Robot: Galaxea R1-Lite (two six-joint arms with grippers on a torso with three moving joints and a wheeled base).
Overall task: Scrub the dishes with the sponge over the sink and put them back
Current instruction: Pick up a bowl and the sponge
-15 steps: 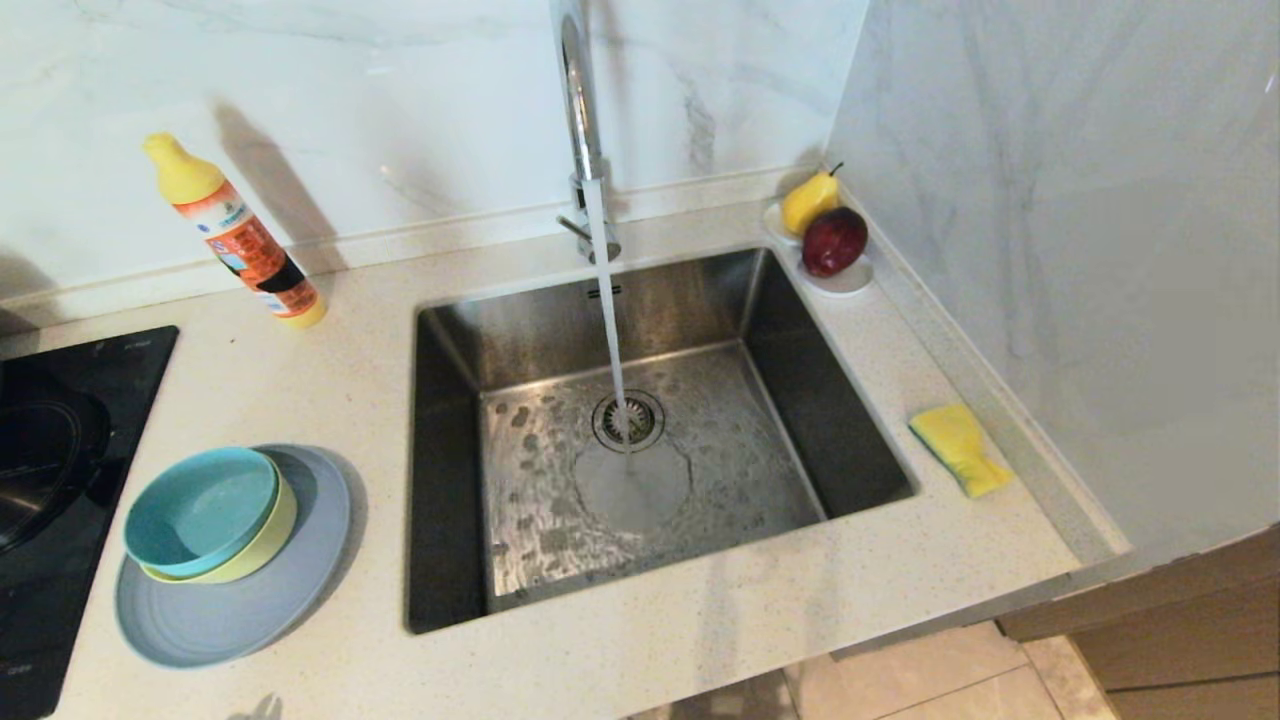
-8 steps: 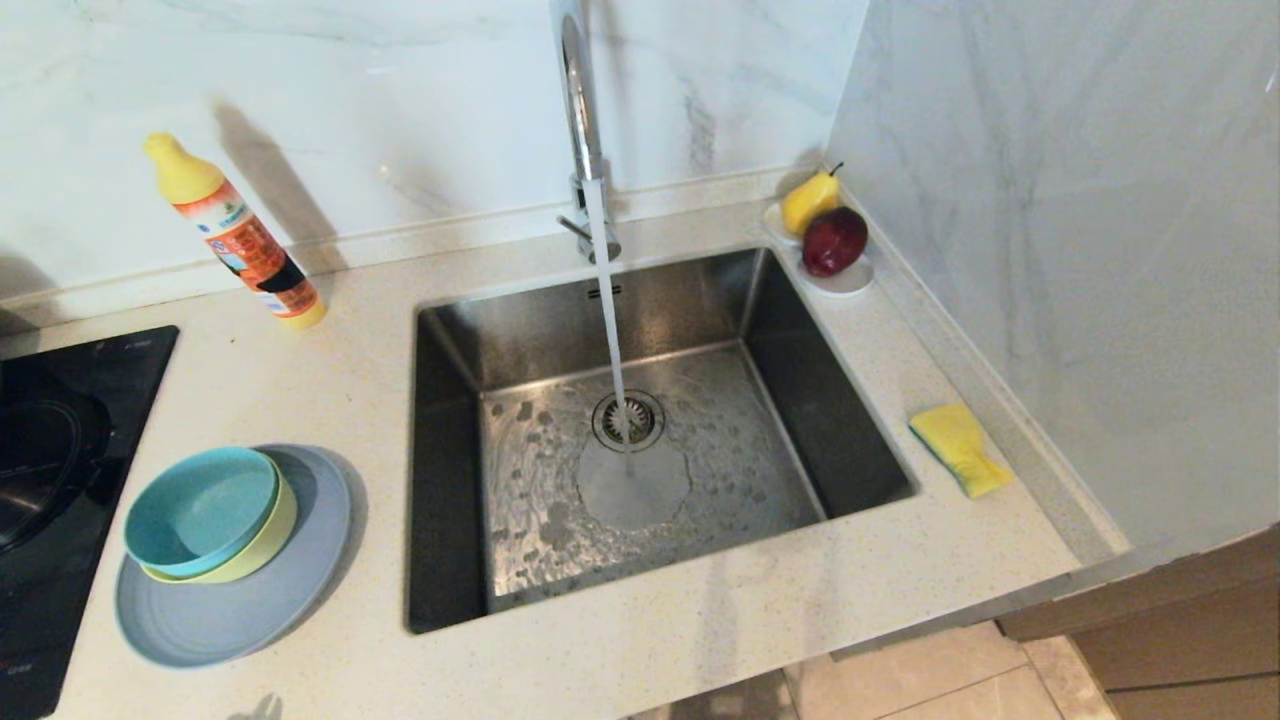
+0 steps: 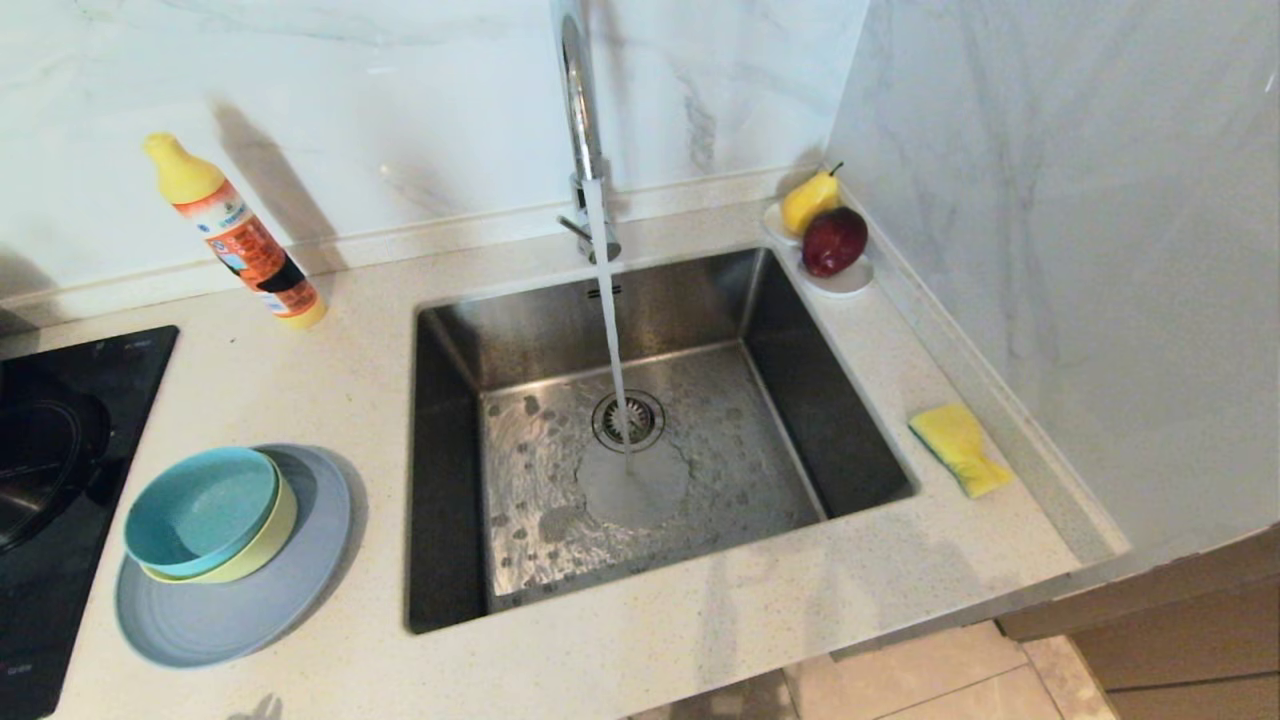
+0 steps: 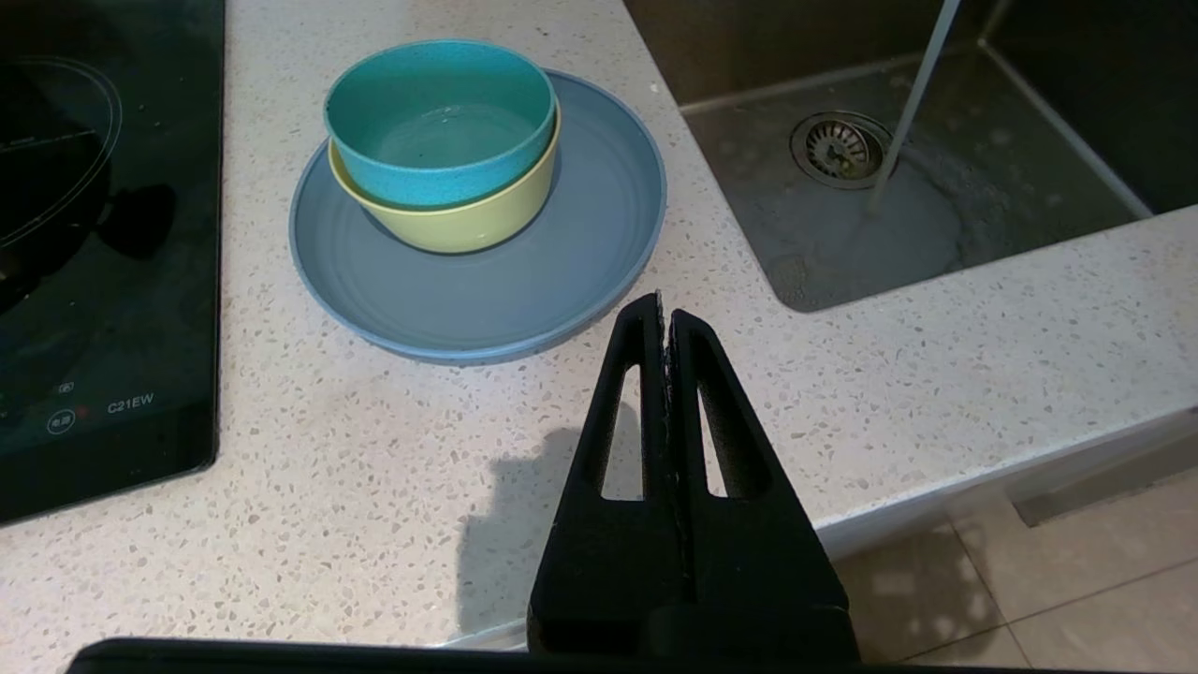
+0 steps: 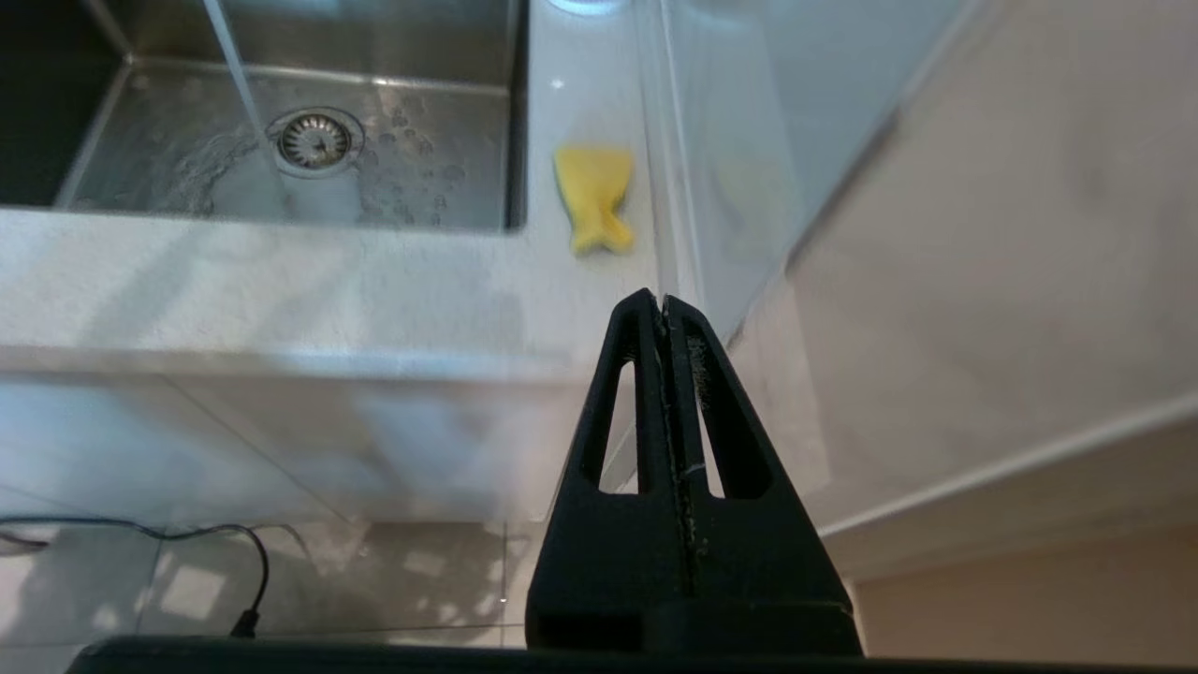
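Note:
The dishes are stacked on the counter left of the sink (image 3: 850,440): a teal bowl (image 3: 195,510) (image 4: 440,117) nested in a yellow-green bowl (image 3: 260,550) (image 4: 459,220), both on a grey-blue plate (image 3: 240,620) (image 4: 524,281). The yellow sponge (image 3: 960,448) (image 5: 594,192) lies on the counter right of the sink. Water runs from the tap (image 3: 578,100) onto the drain (image 3: 628,420). My left gripper (image 4: 664,309) is shut and empty, hovering near the counter's front edge, short of the plate. My right gripper (image 5: 661,307) is shut and empty, off the counter's front edge, short of the sponge.
A yellow-capped detergent bottle (image 3: 235,235) stands at the back left. A black hob (image 3: 60,480) lies at the far left. A white dish with a pear (image 3: 808,200) and a red fruit (image 3: 833,240) sits in the back right corner. A marble wall (image 3: 1080,250) closes the right side.
In the head view nothing has moved except the running water spreading on the sink floor; neither arm shows there.

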